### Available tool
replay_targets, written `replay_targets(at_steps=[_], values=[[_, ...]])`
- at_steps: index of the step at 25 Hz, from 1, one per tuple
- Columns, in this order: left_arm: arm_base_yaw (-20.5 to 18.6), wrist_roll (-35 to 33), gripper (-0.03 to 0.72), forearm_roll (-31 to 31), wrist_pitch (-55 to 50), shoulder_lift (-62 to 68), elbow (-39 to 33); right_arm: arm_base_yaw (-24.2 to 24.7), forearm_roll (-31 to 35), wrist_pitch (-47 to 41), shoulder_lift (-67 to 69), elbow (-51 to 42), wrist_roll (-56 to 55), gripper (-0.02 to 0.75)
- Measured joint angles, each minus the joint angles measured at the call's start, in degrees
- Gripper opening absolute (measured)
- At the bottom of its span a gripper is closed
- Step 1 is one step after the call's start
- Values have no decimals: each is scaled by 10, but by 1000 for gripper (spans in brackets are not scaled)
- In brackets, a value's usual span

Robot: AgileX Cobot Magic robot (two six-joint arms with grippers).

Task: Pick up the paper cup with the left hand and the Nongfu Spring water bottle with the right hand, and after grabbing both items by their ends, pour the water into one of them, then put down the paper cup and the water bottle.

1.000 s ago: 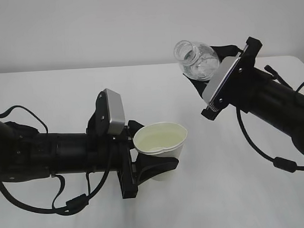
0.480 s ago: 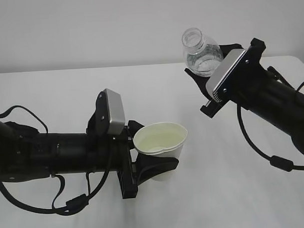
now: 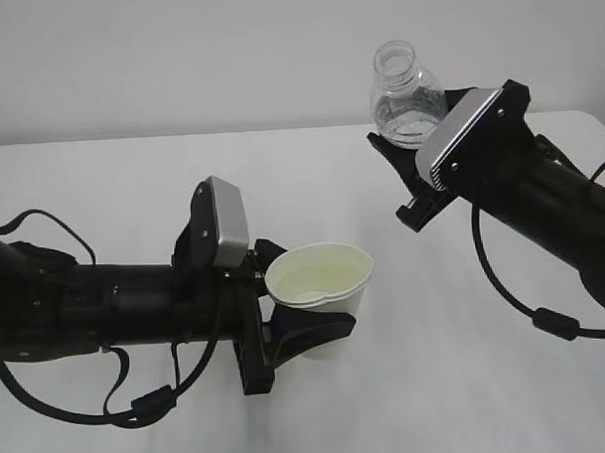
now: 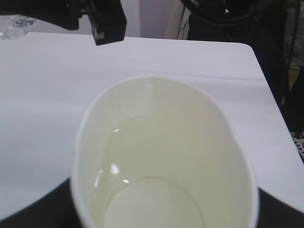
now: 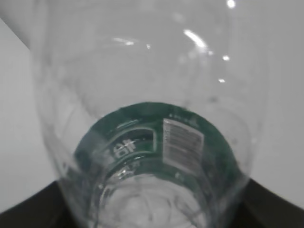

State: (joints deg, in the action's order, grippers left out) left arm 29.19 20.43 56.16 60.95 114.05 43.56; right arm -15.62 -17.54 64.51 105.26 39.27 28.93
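Observation:
My left gripper (image 3: 297, 304) is shut on the white paper cup (image 3: 324, 275) and holds it upright just above the table, low on its wall. Clear water (image 4: 154, 202) lies in the cup's cream-yellow inside (image 4: 161, 142). To the upper right, my right gripper (image 3: 420, 129) is shut on the base end of the Nongfu Spring water bottle (image 3: 405, 89). The bottle hangs in the air, its open neck pointing up and slightly left. In the right wrist view the bottle (image 5: 142, 95) fills the frame, and its green label (image 5: 152, 142) shows through the clear wall.
The white table (image 3: 132, 183) runs back to a pale wall. Its right corner and a dark gap beyond it (image 4: 270, 71) show in the left wrist view. The right arm's black body (image 3: 550, 208) slants over the table's right side.
The right gripper has rotated the bottle from a leftward tilt to nearly upright. The left gripper and the cup have not moved.

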Motion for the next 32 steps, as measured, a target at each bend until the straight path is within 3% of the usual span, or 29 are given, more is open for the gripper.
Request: replay_targets(at_steps=[32], values=[[0,0,430,0,0,0,0,0,35,0,0,0,-174,468]])
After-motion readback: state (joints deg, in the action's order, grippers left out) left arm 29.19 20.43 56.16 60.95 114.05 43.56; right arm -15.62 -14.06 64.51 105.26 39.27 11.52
